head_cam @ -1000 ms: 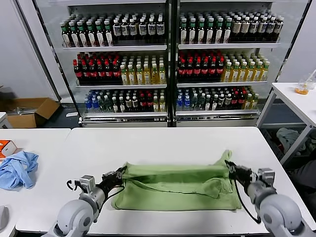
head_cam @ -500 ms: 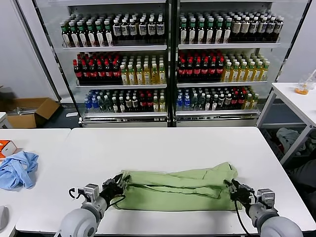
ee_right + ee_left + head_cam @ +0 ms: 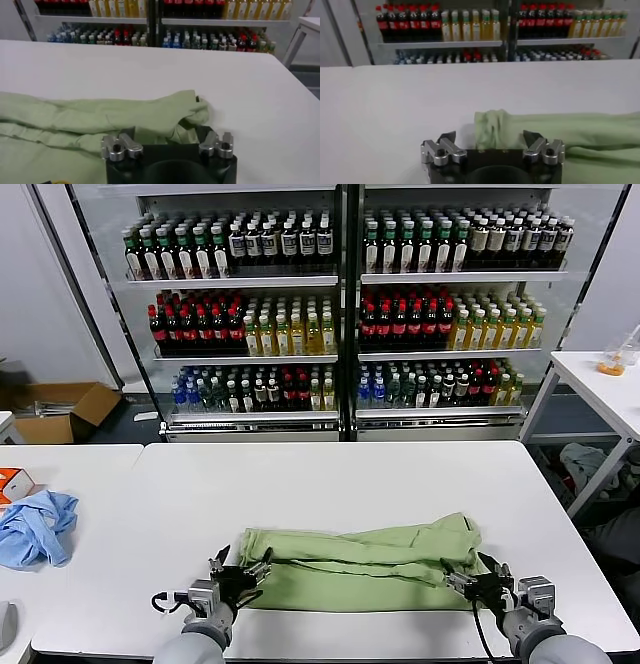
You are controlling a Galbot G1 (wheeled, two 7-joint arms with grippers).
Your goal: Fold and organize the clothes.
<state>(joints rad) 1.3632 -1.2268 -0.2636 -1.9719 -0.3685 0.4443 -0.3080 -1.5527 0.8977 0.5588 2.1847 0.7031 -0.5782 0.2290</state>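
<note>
Green T-shirt (image 3: 360, 564) lying on the white worktop (image 3: 340, 474) near its front edge, folded lengthwise into a long band, rumpled along the far side. Left gripper (image 3: 240, 572) at the band's left end, jaws apart, gripping nothing; right gripper (image 3: 478, 580) at the right end, likewise with jaws spread and empty, cloth lying just in front of them in both wrist views.

Judged step: letting go after a lengthwise fold, ahead of the next fold. To do it well: lift both grippers straight up and clear so no fingertip drags the edge and undoes the fold. Flatten the ridges first if possible. For the next fold, grip all layers at one end, low to the worktop, and carry that end across squarely. Blue garment (image 3: 35, 526) well apart at left, best left alone.
</note>
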